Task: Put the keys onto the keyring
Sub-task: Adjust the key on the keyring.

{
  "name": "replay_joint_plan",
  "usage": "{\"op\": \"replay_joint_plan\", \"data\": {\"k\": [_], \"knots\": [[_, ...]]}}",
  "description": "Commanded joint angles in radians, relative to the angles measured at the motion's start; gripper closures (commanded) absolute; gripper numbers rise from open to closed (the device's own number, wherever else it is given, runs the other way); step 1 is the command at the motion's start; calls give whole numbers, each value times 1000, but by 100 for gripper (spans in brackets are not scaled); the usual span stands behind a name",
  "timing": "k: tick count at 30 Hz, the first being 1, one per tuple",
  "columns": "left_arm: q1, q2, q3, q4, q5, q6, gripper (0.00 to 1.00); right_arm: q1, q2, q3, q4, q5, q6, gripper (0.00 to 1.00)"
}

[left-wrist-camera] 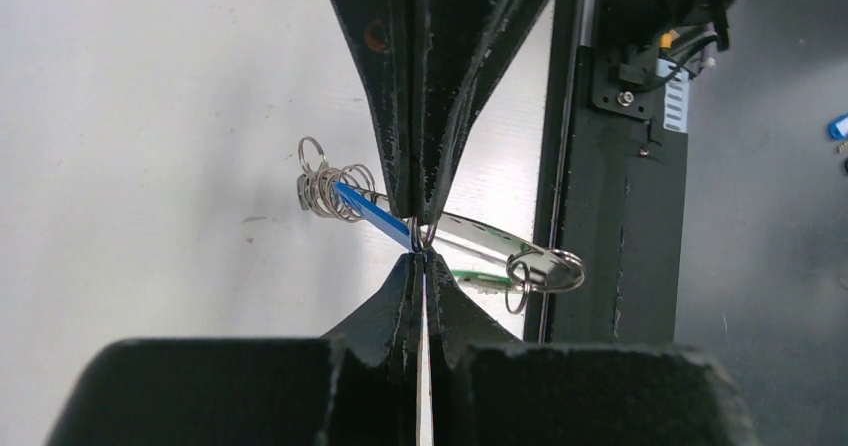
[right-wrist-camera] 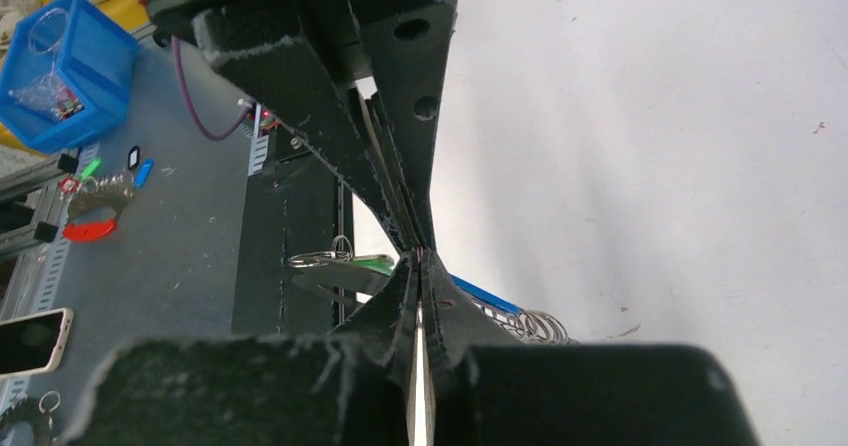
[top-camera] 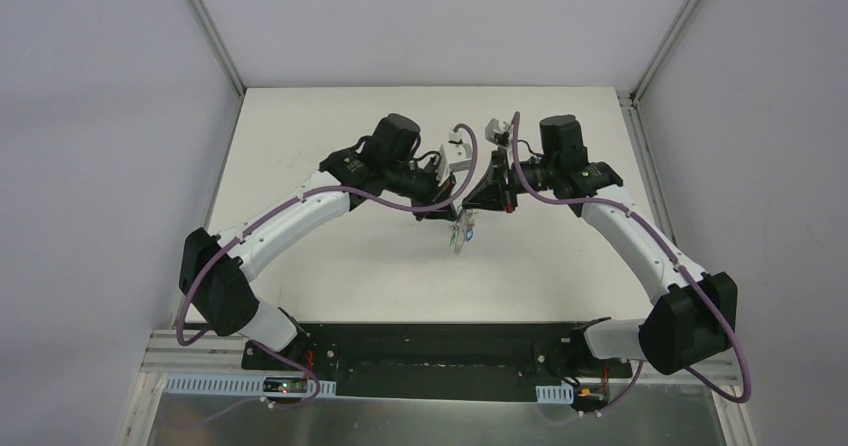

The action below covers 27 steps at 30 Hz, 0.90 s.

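Keyring [left-wrist-camera: 485, 238] hangs pinched in right claw [right-wrist-camera: 418, 262]; left claw [left-wrist-camera: 420, 262] pressed together, tips meeting it.

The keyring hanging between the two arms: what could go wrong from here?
1. Both pairs of jaws, shut, pinch the keyring at one tiny spot, tip to tip; a slight slip could drop it onto the table.
2. The blue key sits right by the bunched small rings, so pulling might snag them.

Bright, even overhead light — faint soft shadows on the table [top-camera: 320, 261], glare on the keyring [left-wrist-camera: 490, 238] — wrist-view foregrounds blurred.
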Motion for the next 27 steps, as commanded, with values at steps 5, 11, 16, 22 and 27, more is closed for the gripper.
{"op": "replay_joint_plan", "data": {"k": [5, 11, 16, 22, 27], "knots": [[-30, 57, 172, -174, -239, -162, 100, -8, -18, -21, 181, 92, 163, 100], [-31, 84, 209, -211, -208, -223, 98, -16, -11, -61, 236, 68, 177, 100], [-30, 28, 153, -151, -210, -167, 81, -26, -16, -93, 248, -48, 123, 100], [-30, -40, 89, -83, -177, 2, 75, -36, -9, -101, 233, -152, 63, 100], [-29, -45, 67, -46, -102, 59, 65, -38, 0, -95, 228, -179, 59, 100]]}}
